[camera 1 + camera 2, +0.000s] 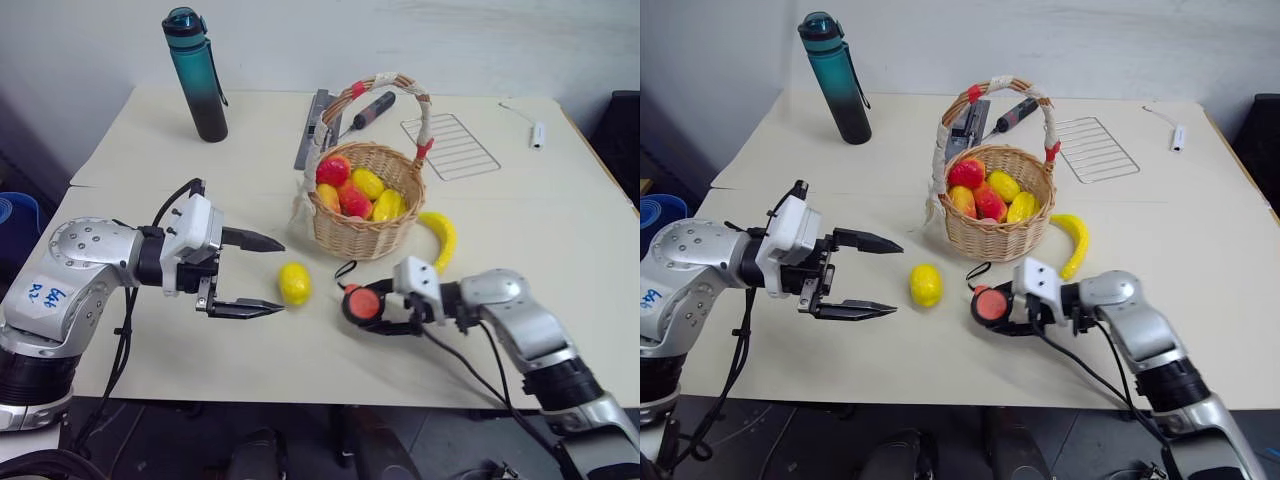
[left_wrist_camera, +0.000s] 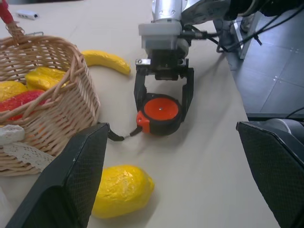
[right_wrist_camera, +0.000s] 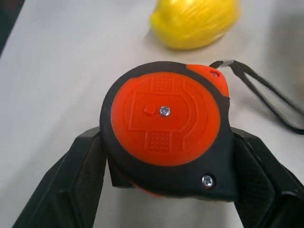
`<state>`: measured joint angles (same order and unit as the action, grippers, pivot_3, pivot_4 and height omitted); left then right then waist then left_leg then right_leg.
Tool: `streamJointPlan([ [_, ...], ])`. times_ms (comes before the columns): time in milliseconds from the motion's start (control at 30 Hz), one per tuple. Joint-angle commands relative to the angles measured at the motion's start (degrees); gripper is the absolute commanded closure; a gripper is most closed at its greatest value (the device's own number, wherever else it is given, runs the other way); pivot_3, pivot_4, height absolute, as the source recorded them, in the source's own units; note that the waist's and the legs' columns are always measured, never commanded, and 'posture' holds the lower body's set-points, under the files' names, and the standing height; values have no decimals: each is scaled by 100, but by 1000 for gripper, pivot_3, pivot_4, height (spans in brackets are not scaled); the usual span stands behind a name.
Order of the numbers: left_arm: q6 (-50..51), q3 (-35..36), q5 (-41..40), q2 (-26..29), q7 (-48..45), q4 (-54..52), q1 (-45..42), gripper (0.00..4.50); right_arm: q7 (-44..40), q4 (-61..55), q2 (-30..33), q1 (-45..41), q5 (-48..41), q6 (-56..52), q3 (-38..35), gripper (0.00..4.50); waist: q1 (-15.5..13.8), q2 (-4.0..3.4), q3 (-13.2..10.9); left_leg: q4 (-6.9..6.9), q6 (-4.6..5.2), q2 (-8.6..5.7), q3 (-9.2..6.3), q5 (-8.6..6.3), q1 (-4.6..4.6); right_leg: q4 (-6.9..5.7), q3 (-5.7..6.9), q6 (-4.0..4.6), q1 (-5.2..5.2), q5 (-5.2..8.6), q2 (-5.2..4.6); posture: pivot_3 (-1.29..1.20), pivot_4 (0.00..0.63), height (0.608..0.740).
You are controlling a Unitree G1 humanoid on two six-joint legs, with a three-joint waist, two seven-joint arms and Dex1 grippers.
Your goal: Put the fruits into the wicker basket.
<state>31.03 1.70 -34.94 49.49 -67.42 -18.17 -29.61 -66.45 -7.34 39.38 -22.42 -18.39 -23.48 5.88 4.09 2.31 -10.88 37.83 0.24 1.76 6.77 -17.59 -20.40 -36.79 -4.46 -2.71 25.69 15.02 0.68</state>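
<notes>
A yellow lemon (image 1: 294,283) lies on the table in front of the wicker basket (image 1: 365,238). My left gripper (image 1: 272,276) is open to the left of the lemon, both fingers well above its level, not touching it. Several red and yellow fruits (image 1: 355,192) lie inside the basket. A banana (image 1: 440,238) rests on the table against the basket's right side. My right gripper (image 1: 355,305) is shut on the orange-and-black tape measure (image 3: 166,118), its fingers (image 3: 71,180) pressing both sides, right of the lemon.
A teal bottle (image 1: 198,75) stands at the back left. Behind the basket lie a grey bar (image 1: 315,125) and a dark tool (image 1: 370,108); a flat wire grid (image 1: 450,145) is back right, with a small white object (image 1: 537,133) beyond it. The tape measure's black strap (image 3: 266,102) trails beside it.
</notes>
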Motion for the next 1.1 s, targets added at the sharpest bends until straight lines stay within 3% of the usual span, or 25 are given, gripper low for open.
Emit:
streamJointPlan([
  [33, -15, 88, -89, -215, 191, 24, -290, 0, 374, -638, 587, 471, -884, -1015, -1659, 1442, -74, 0, 0, 2, 0, -3, -1, 0, -1, 0, 2, -2, 0, 1, -3, 0, 150, 740],
  [133, 95, 154, -204, -469, 405, 99, -496, 0, 544, -508, 1101, 1127, -1213, -1545, -3111, 1442, -145, 0, 0, 7, 25, -7, -7, -16, -3, 5, 7, -7, -6, 3, -7, 0, 150, 740],
  [233, 41, 95, -126, -551, 405, 150, -530, 0, 876, -7, 1403, 1838, -702, -1288, -3785, 1442, -157, 2, 1, 9, 32, -7, -9, -21, -2, 14, 7, -11, -14, 2, -8, 0, 150, 740],
  [433, -265, -175, 192, -589, 184, 391, -577, 0, 1862, 1369, 1226, 2031, 37, -949, -3488, 1442, -22, 3, 2, 7, 32, -6, 0, -20, 2, 23, -7, -16, -20, 3, -3, 0, 150, 740],
  [567, -574, -426, 514, -674, 11, 807, -729, 0, 2393, 1586, 744, 1717, 123, -1208, -3049, 165, 77, -2, 1, 3, 25, -5, -1, -16, 3, 21, -20, -19, -20, 5, 8, 0, 150, 740],
  [700, -941, -550, 783, -698, -200, 1159, -824, 0, 2513, 1332, 685, 1755, 90, -1152, -3060, 31, 109, -4, 3, 0, 18, 3, 1, -19, 11, 12, -29, -20, -21, 5, 19, 0, 150, 740],
  [933, -2031, -868, 1503, -441, -976, 2064, -1156, 0, 1606, 118, 1382, 1754, -564, -920, -3631, 31, 75, -24, -2, -3, 20, -1, 5, -20, 10, 12, -36, -26, -17, 8, 19, 0, 150, 740],
  [1100, -3515, -1388, 2276, -543, -1699, 3210, -1736, 0, 234, -1191, 2092, 1827, -1914, -1642, -3684, 31, 45, -22, -3, -5, 21, 0, 2, -21, 8, 20, -32, -27, -18, 8, 20, 0, 150, 740],
])
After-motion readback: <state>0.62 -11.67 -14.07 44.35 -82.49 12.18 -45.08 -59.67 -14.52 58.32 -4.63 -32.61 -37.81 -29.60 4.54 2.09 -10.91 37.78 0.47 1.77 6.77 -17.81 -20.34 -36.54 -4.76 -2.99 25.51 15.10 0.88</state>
